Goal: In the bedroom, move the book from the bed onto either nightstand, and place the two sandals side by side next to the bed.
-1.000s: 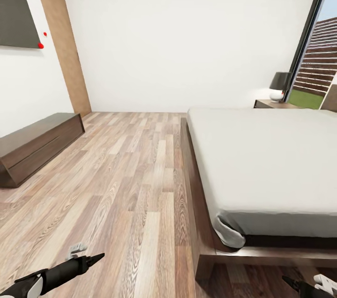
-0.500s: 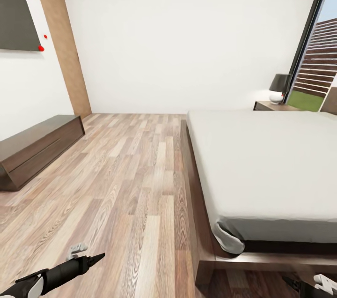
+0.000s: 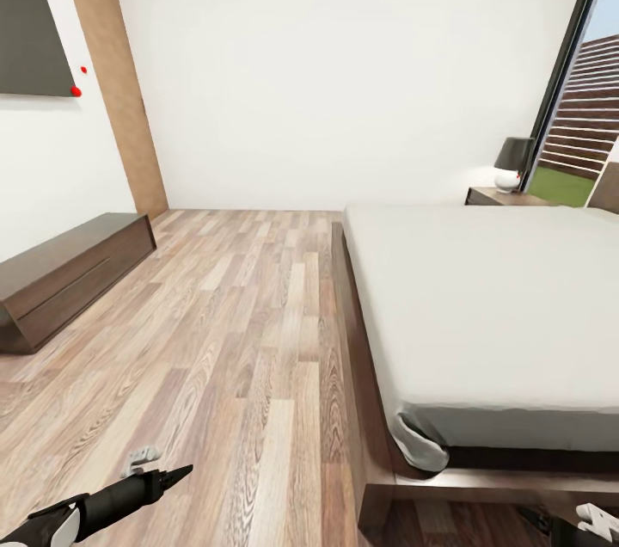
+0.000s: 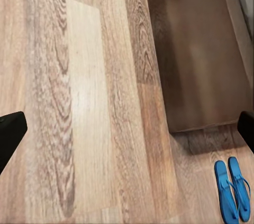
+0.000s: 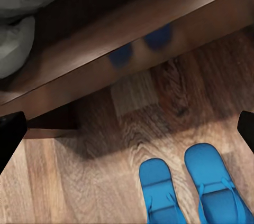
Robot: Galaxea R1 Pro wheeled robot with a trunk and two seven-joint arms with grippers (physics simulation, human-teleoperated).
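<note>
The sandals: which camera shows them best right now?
The left wrist view: both sandals lie whole, side by side on the floor near the bed corner. The right wrist view shows them larger but cropped, with blue reflections on the bed frame.

My two dark fingertips (image 4: 10,131) stand wide apart above the plank floor (image 4: 79,102); the bed's dark wooden frame (image 4: 198,55) runs alongside; two blue sandals (image 4: 232,189) lie side by side near its corner.
</note>
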